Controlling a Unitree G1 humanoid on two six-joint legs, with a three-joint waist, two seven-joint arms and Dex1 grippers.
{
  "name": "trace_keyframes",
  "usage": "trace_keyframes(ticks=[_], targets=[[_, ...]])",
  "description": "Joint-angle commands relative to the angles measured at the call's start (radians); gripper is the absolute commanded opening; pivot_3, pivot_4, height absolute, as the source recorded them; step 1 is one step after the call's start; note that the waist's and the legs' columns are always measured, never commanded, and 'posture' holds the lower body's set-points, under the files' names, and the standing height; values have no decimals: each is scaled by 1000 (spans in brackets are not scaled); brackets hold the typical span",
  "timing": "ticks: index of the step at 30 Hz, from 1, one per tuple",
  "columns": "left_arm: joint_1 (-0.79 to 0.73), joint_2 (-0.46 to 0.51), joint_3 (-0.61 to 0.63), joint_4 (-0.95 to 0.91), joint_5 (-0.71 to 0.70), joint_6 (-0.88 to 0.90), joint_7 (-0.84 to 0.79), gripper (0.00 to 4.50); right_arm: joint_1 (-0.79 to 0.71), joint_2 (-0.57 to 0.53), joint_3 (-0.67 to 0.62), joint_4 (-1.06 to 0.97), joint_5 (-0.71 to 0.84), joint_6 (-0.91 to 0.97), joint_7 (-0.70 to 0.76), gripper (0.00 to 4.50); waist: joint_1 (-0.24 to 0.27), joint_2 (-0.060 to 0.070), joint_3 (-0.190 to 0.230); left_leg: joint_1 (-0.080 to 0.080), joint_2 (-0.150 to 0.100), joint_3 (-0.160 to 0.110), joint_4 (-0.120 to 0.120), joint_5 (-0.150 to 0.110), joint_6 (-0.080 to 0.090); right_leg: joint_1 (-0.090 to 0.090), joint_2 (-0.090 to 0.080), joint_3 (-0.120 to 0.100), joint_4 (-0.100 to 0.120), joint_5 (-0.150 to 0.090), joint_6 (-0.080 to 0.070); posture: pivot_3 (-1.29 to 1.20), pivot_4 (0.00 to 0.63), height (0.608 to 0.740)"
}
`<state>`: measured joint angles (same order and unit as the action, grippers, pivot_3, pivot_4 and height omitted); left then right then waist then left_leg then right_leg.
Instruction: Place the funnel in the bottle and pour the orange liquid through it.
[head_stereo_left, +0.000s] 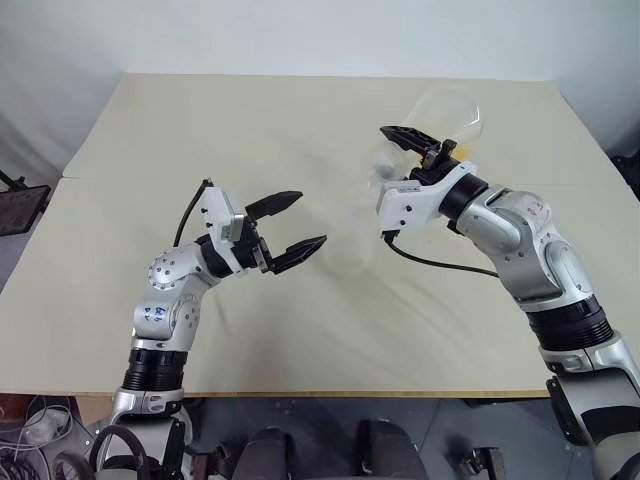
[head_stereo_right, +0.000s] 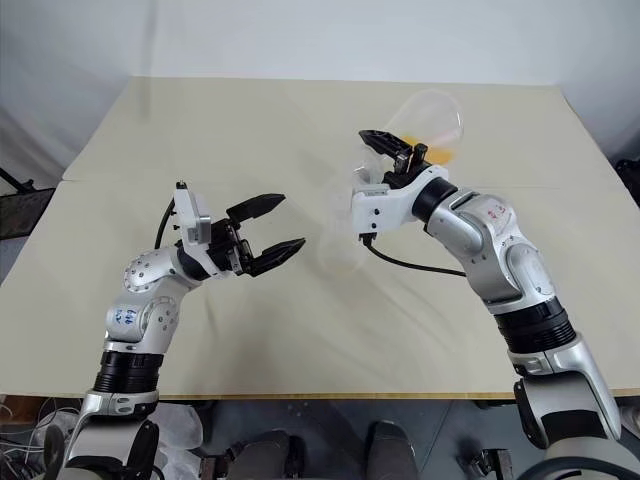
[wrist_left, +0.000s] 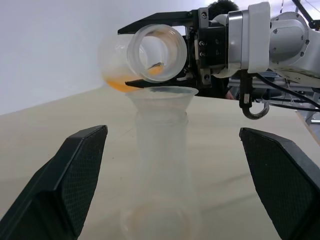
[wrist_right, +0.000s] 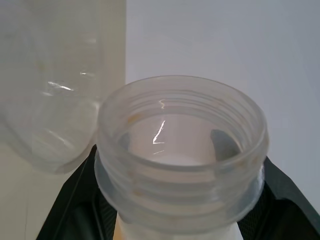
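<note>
Right pincer (wrist_left: 167, 50) grips the tipped flask (wrist_left: 145, 57) with orange liquid (wrist_left: 117, 84) still inside it over the funnel (wrist_left: 162, 97) in the bottle (wrist_left: 161, 165); left pincer (head_stereo_left: 292, 228) gapes empty beside it.

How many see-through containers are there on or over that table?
2, not counting the funnel: a flask with orange liquid, tipped in the right hand, and a bottle standing under it, before the left hand.
</note>
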<state>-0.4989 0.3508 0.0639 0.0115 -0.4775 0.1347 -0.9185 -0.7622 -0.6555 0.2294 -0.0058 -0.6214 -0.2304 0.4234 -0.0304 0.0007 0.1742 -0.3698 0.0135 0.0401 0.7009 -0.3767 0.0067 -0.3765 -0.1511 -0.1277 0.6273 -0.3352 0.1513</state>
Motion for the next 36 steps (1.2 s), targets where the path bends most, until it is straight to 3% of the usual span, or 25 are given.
trace_keyframes(ticks=[1,36], targets=[[5,-4,1,-47,-21,2,5,4500,-31,-20,-22,-19,-25,-33,-38,2466,0,0,0,0,0,0,0,0,0,0,0,0,0,0,0,0,150,740],[16,-14,-2,-58,-27,10,18,4500,-64,-36,-17,36,-184,-146,-154,2466,0,0,0,0,0,0,0,0,0,0,0,0,0,0,0,0,150,740]])
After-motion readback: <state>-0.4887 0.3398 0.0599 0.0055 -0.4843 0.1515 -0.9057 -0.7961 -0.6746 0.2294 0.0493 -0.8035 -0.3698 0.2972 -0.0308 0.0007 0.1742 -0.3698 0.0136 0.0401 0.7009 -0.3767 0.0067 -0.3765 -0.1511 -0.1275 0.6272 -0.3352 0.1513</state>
